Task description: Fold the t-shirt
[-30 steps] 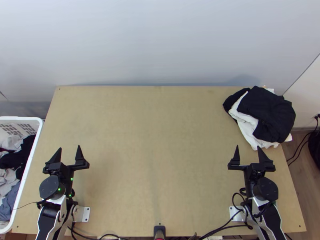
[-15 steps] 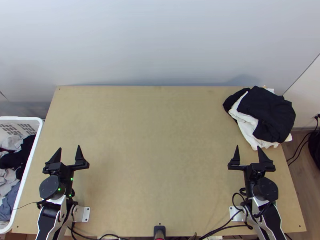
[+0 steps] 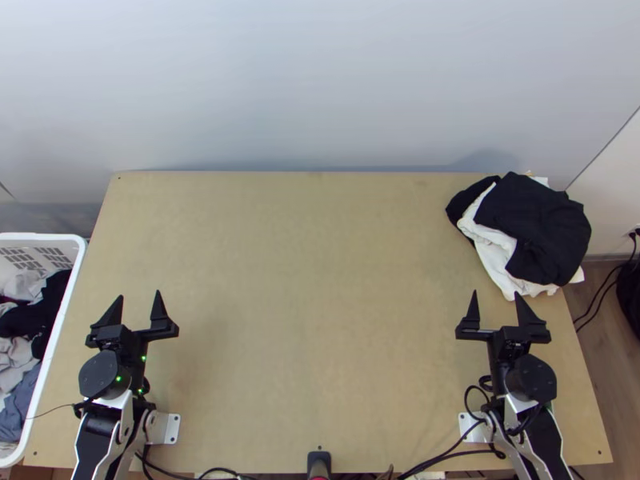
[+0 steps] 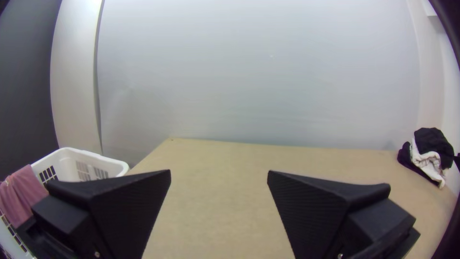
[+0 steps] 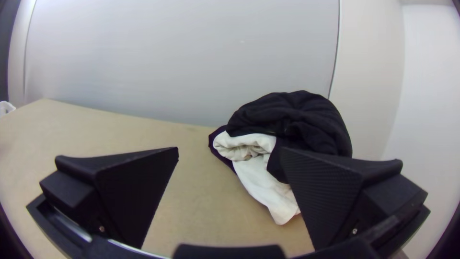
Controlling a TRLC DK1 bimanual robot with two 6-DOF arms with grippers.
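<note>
The left gripper (image 3: 139, 295) and right gripper (image 3: 496, 294) stand empty, jaws apart. I can't pick out the t-shirt, perhaps among the clothes (image 3: 32, 316) in the basket (image 3: 40, 237); pinch it singly, then spread it flat on the desk (image 3: 304, 320).

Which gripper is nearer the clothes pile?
Right. The right gripper is just short of the clothes pile; the left gripper is across the table, near the basket.

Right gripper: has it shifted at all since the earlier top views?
No. In the top view, the right gripper keeps the same place against the right edge of the table, its fingers spread as before.
</note>
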